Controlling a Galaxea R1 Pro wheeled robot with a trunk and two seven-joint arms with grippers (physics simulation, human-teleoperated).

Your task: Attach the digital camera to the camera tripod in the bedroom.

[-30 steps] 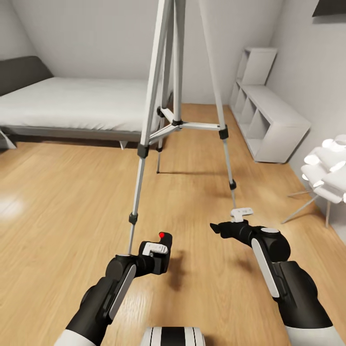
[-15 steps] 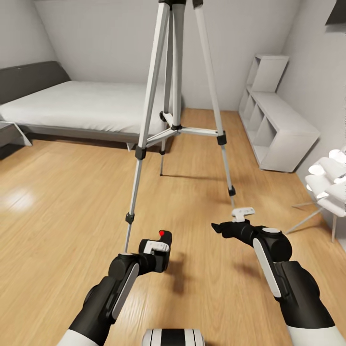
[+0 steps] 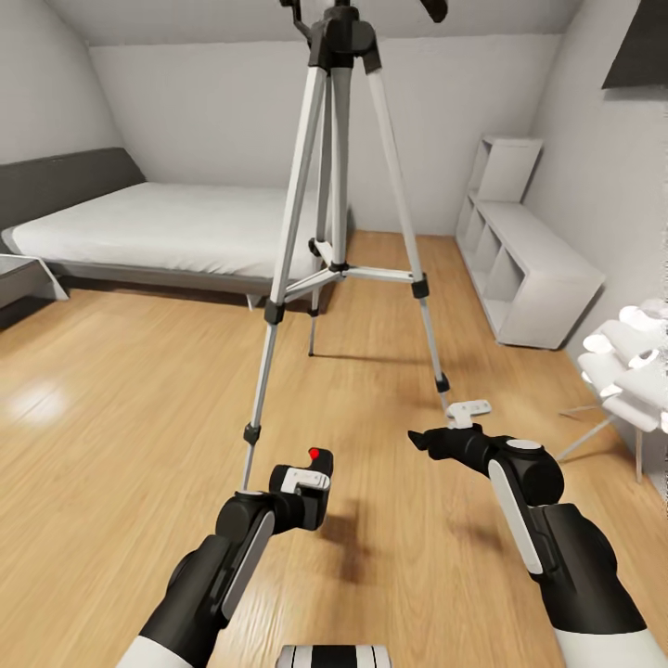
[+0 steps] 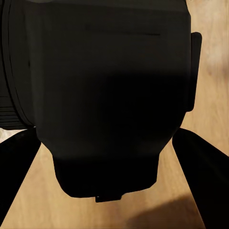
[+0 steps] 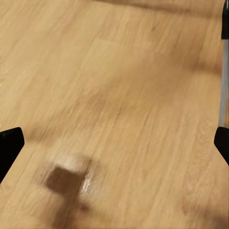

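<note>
Head view: the camera tripod (image 3: 339, 223) is seen standing at twelve o'clock on the wood floor (image 3: 121, 371), its black head (image 3: 341, 32) at the very top of the picture, its three silver legs splayed toward seven, five and twelve o'clock; the digital camera (image 3: 311, 482) is held low at about seven o'clock, clamped in the left gripper (image 3: 301, 492), its red button (image 3: 314, 455) uppermost; in the left wrist view the camera's dark body (image 4: 100, 95) is seen wedged between the two black fingers (image 4: 198, 171); the right gripper (image 3: 436, 441) is held at five o'clock, its fingertips parted wide and empty over bare boards in the right wrist view; the chief risk is judged to be the long lift, since the camera sits far below the tripod head and could be knocked against the near leg (image 3: 269, 343) on the way up, or the tripod tipped if a leg is nudged by an arm; a slip in the grip cannot be ruled out; open floor is left at nine o'clock before the bed (image 3: 158, 227); room is tighter at three o'clock, where the white shelf (image 3: 529, 269) and a white chair (image 3: 631, 362) stand.
</note>
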